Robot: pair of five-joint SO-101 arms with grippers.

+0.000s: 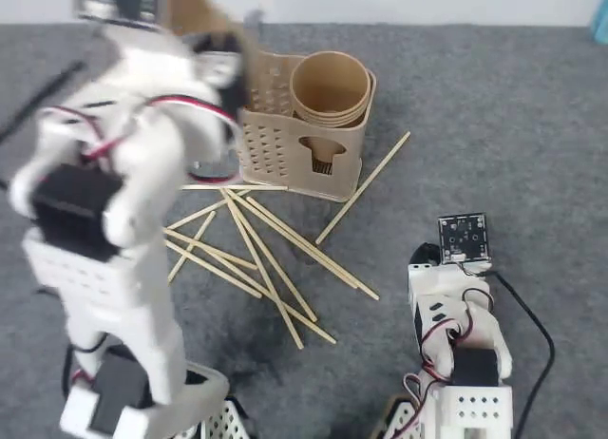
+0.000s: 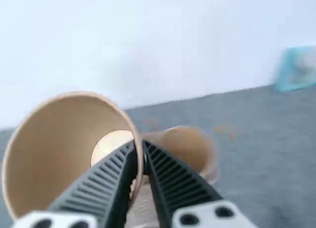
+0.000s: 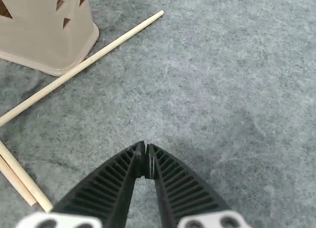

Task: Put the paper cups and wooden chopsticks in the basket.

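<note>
Left wrist view, left tool (image 2: 139, 151) pinched on paper cup (image 2: 54, 144) rim, right tool (image 3: 146, 154) closed and empty over grey tabletop (image 3: 247, 90), chopsticks (image 1: 266, 258) scattered beside basket (image 1: 275, 159) holding stacked cups (image 1: 330, 83).

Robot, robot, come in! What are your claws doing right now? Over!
Left claw shut on paper cup rim. Right claw shut, empty, over carpet. Chopsticks loose beside basket. Nothing seen blocking.

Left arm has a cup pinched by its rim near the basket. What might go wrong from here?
The left gripper holds the paper cup only by its rim; it may slip or tilt on release.
The stacked cups fill one basket compartment, so a misaligned drop could bounce out.
Crossed chopsticks may be hard to pick singly.
</note>
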